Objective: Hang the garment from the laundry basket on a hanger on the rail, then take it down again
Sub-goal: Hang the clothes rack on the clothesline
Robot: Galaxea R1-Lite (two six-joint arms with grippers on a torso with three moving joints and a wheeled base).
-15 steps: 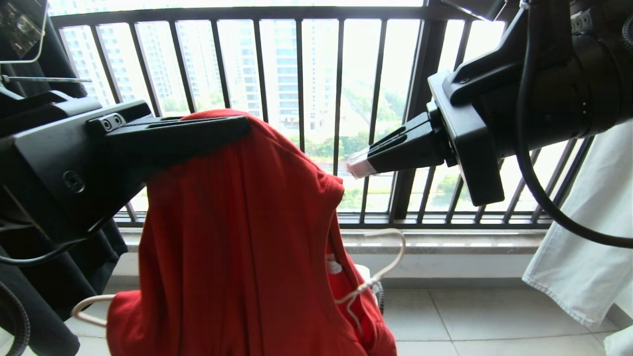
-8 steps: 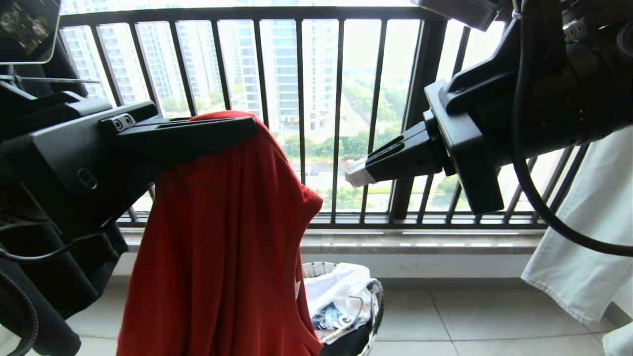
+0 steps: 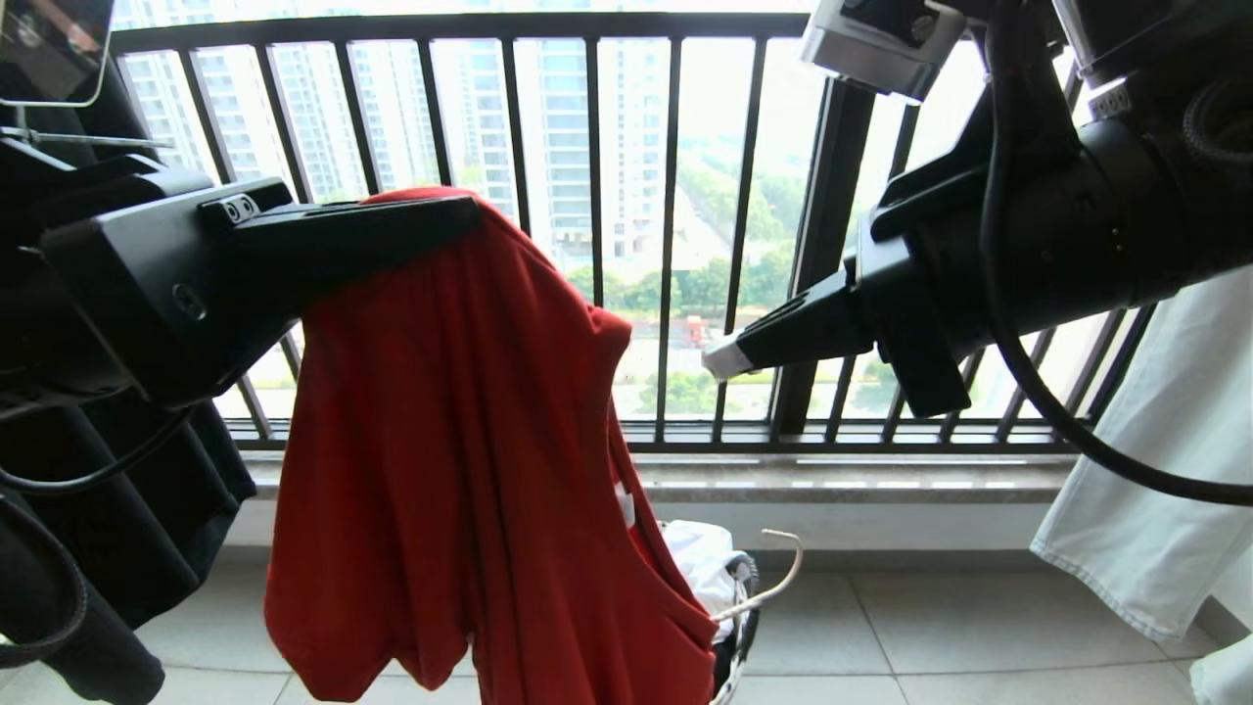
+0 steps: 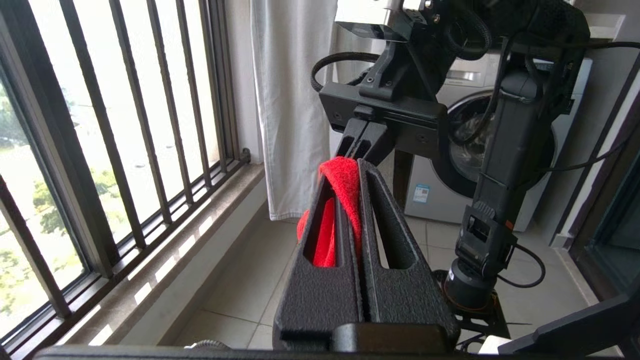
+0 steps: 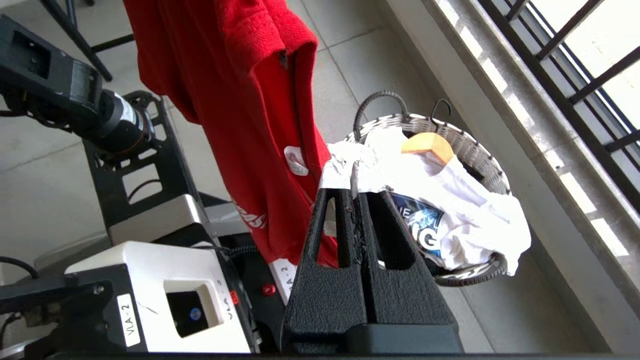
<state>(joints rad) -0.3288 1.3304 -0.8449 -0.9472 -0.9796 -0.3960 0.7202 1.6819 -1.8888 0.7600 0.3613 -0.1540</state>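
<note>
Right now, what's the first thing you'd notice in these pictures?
A big red short-sleeved T-shirt hangs in mid-air, pinched at its top by the left gripper. The right gripper, its fingers shut, points towards it in front of the black railing. Below sits a small round white-weave laundry basket full of white clothes.

- black railing [image 3: 594, 235] of vertical bars across the balcony front, tower blocks and trees beyond
- grey stone sill [image 3: 842, 477] under the railing
- pale tiled floor [image 3: 930, 636]
- white cloth [image 3: 1165, 470] hanging at far right, hem near the floor
- dark garments [image 3: 117, 529] hanging at far left
- white printed shirt [image 5: 440, 210] heaped up, wooden hanger [image 5: 429, 145] on top
- front-loading washing machine [image 4: 462, 150] behind
</note>
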